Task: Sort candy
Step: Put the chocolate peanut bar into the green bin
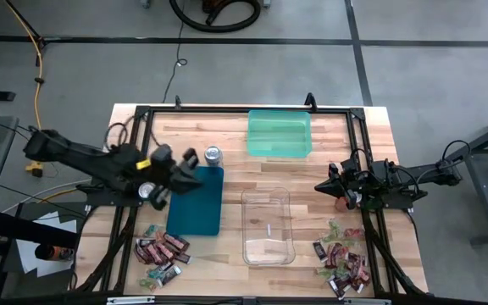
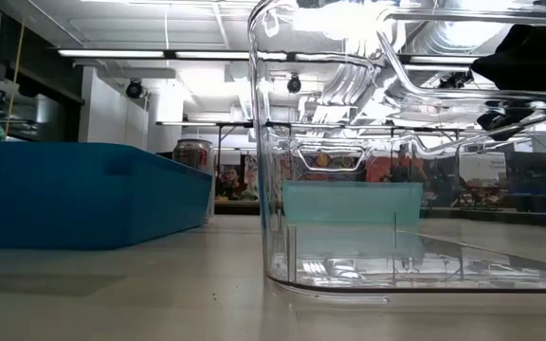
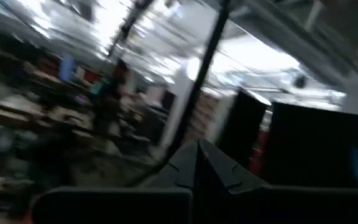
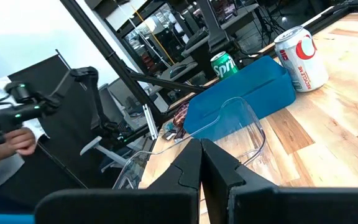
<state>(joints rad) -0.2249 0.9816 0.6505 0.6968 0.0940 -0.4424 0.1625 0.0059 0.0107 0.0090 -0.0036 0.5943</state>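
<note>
A: Candy? 
B: Two heaps at near edge: left heap (image 1: 161, 252) below blue bin (image 1: 196, 202), right heap (image 1: 342, 261) beside clear bin (image 1: 267, 226).
A: Grippers? 
B: Left gripper (image 1: 185, 167) over blue bin, jaws unclear; right gripper (image 4: 201, 163) pinched together, empty.

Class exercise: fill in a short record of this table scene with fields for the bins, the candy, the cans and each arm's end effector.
bins: blue bin, clear bin, green bin, all apart
candy: left pile and right pile on the table; none visible in the bins
cans: silver can beside the blue bin; green can left of it
left end effector: over the blue bin's edge, fingers shut
right end effector: right of the clear bin, fingers shut, empty
</note>
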